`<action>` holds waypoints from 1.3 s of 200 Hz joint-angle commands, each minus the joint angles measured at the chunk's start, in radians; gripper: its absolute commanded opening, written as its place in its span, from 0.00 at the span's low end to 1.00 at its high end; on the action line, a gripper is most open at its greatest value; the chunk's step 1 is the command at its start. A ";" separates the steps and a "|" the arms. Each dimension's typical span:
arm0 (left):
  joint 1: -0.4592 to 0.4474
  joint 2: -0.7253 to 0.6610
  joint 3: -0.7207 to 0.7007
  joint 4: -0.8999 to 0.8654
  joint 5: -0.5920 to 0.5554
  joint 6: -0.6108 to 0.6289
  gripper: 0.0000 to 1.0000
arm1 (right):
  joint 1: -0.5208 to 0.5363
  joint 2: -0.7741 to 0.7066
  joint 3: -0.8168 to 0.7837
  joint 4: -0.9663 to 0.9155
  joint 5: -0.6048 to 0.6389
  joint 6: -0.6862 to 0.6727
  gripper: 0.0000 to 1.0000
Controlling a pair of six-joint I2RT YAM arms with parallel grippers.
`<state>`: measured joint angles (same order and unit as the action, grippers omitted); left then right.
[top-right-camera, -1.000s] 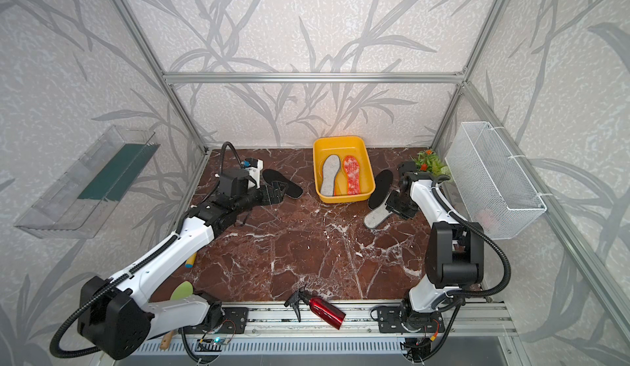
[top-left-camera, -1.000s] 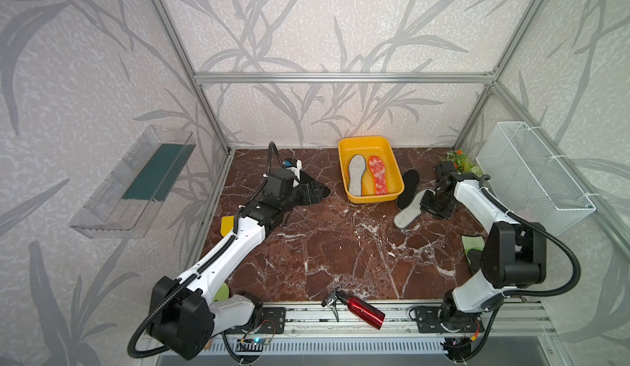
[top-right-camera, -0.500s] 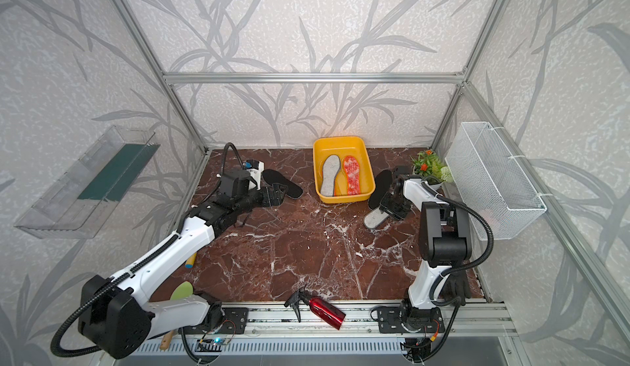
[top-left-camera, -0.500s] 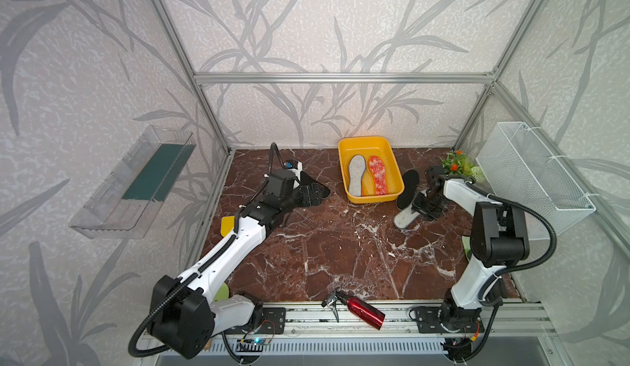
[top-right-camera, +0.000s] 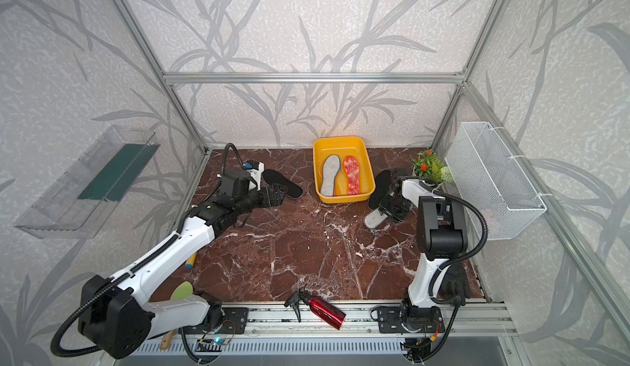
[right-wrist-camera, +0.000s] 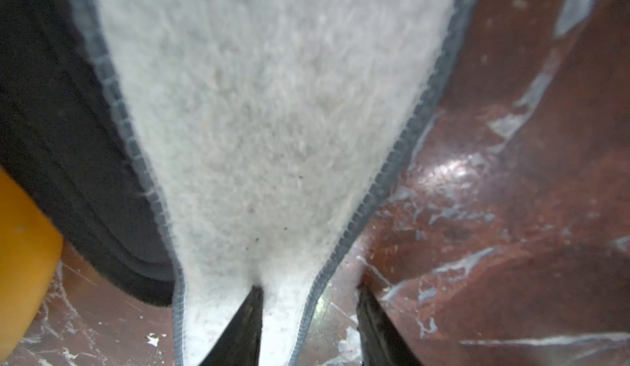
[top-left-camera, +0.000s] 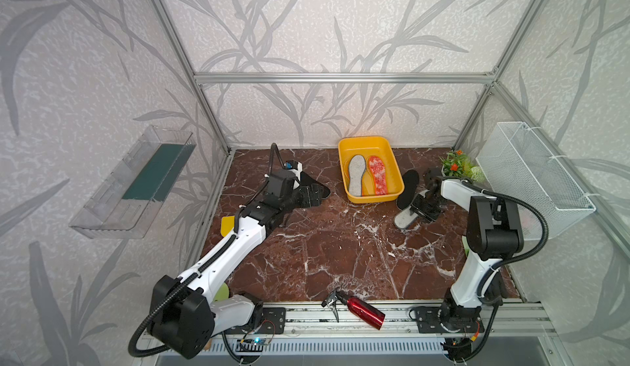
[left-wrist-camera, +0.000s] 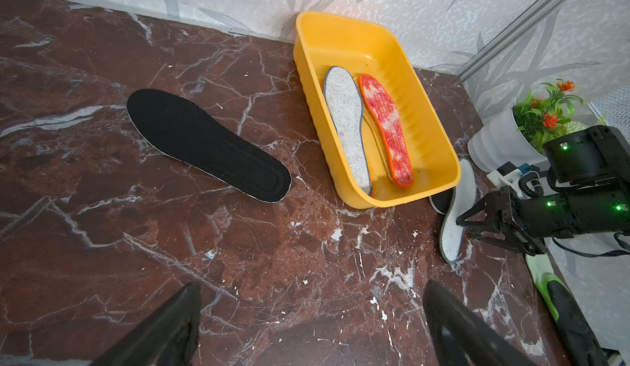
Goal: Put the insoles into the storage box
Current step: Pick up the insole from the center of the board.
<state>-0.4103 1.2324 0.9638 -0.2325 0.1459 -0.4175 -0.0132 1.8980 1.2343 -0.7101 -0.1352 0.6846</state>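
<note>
We find the grey insole diagonal on the marble table beside the box; right claw parted astride its edge, left claw agape.

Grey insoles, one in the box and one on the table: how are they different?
The boxed insole lies in the box beside a red one; the table insole lies outside by a black one. The right pincer straddles the table insole's edge; no pincer touches the boxed insole. Both are grey felt.

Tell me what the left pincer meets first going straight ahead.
Probably the storage box, its near long wall; the left pincer might touch tabletop first, tilt unclear.
</note>
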 commanded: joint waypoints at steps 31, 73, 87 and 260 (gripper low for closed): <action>-0.002 -0.006 0.018 -0.024 -0.023 0.013 0.99 | -0.007 0.044 -0.024 0.022 0.055 0.005 0.40; -0.002 -0.006 0.019 -0.026 -0.024 0.011 0.99 | -0.011 0.047 -0.035 0.035 0.055 0.001 0.32; -0.002 -0.007 0.019 -0.028 -0.026 0.011 0.99 | -0.011 0.047 -0.039 0.041 0.052 0.000 0.28; -0.002 -0.003 0.024 -0.037 -0.029 0.005 0.99 | -0.017 -0.073 -0.116 0.113 0.013 -0.138 0.00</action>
<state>-0.4103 1.2324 0.9642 -0.2584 0.1284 -0.4187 -0.0257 1.8465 1.1568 -0.6178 -0.1162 0.5945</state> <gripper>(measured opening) 0.992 0.047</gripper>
